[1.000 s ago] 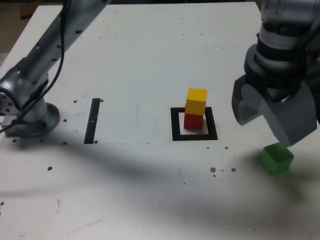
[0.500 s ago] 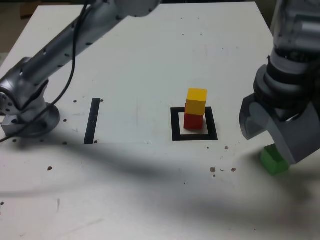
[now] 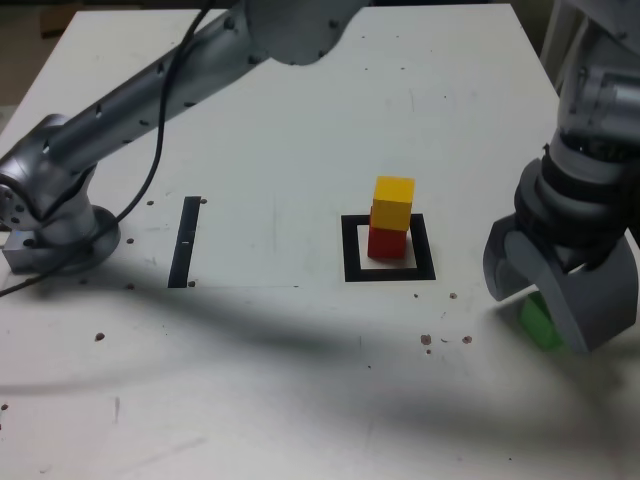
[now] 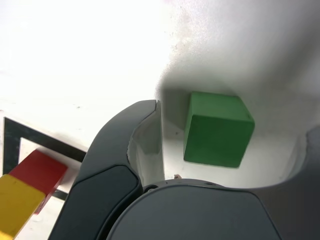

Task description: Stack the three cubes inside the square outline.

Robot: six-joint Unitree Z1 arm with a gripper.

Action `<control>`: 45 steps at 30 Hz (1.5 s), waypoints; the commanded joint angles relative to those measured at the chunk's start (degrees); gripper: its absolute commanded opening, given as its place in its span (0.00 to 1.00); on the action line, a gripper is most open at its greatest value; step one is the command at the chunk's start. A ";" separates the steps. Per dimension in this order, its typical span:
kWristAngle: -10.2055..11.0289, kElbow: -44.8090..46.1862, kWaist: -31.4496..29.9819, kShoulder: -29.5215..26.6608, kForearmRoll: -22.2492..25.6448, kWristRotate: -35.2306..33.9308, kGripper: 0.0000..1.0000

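Claw (image 3: 545, 300) straddles the green cube (image 4: 217, 129) near the bench's (image 3: 280, 130) right edge, jaws spread, nothing gripped; an off-centre squeeze could skid it farther from the yellow-on-red stack (image 3: 391, 217) inside the square outline (image 3: 350, 250).

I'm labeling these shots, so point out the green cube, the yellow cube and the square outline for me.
green cube (image 4: 217, 129): wrist view, middle of its top face.
yellow cube (image 3: 394, 202): exterior view, its front face.
square outline (image 3: 351, 250): exterior view, the black band on the view's left side.
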 commanded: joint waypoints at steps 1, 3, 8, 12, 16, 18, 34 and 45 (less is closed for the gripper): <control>-0.37 -0.83 -0.25 0.67 -0.05 -0.26 0.87; -0.56 -1.16 -0.35 1.04 -0.16 -0.51 0.85; -0.05 -1.36 -0.51 1.56 -0.10 -1.38 0.72; 0.55 -1.38 -0.59 1.57 -0.35 -1.68 0.48; 0.78 -1.33 -0.74 1.46 -0.51 -1.47 0.34; 0.87 -1.31 -0.77 1.44 -0.37 -1.42 0.33; 1.38 0.20 -0.77 -1.52 0.18 -2.37 0.33; 4.55 7.51 -0.29 -11.64 1.23 -11.87 0.33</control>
